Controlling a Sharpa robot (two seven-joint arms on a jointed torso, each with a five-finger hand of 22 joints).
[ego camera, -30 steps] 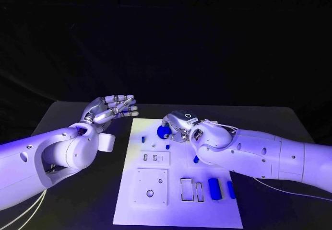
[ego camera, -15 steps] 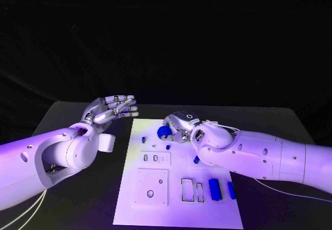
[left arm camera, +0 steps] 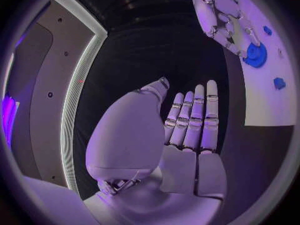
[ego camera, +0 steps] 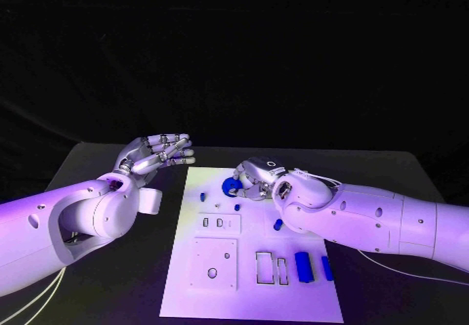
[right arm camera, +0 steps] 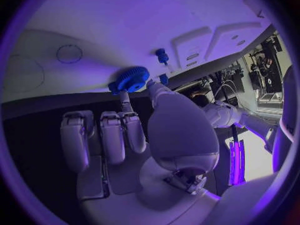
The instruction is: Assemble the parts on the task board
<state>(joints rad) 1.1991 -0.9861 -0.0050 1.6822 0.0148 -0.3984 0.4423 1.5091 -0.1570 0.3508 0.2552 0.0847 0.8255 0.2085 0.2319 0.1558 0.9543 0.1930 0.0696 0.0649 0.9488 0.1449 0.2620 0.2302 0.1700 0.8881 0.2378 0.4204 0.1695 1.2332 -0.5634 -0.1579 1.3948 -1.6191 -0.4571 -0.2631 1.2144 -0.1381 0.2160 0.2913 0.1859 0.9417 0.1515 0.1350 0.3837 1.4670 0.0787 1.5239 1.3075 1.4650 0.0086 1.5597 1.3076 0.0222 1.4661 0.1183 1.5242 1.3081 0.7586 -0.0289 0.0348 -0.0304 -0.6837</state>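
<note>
My right hand [ego camera: 256, 181] pinches the blue gear [right arm camera: 131, 78] at the task board [ego camera: 249, 298]; seating it is next, I judge. My left hand [ego camera: 156, 154] hovers with fingers spread, holding nothing.

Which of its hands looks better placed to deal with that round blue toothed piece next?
The right hand: its fingers are already at the blue gear on the task board. The left hand hovers open beside the board, holding nothing.

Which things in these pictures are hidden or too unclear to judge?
- Head view: the right robot hand covers only the edge of the blue gear; the grip is unclear.
- Head view: the right arm hides the board's right edge.
- Right wrist view: whether the gear sits on the board or is lifted cannot be told.
</note>
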